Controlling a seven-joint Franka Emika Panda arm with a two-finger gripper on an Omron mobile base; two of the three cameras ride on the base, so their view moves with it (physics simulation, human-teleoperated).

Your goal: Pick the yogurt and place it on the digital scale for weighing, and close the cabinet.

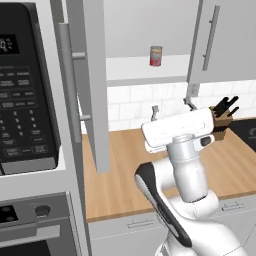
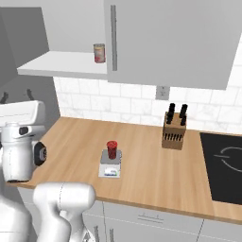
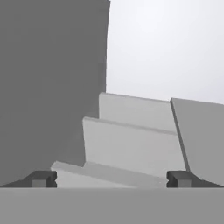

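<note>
I see the yogurt [image 2: 111,149] sitting on the digital scale [image 2: 110,165] mid-frame; the cabinet [image 1: 90,85] door remains open, my end effector [image 3: 111,178] spread empty.

White rounded arm links, dark joint bands, flat white wrist block; tool [image 3: 112,179] fingertips small, dark grey.

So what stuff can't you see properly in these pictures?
- Scale: the numbers on its display are too small to read, right base view.
- Can label: too small to read.
- Microwave: cut off by the left edge, left base view; button words blurred.
- Stove: cut off by the right edge.
- Counter: the middle is hidden behind the robot arm, left base view.
</note>
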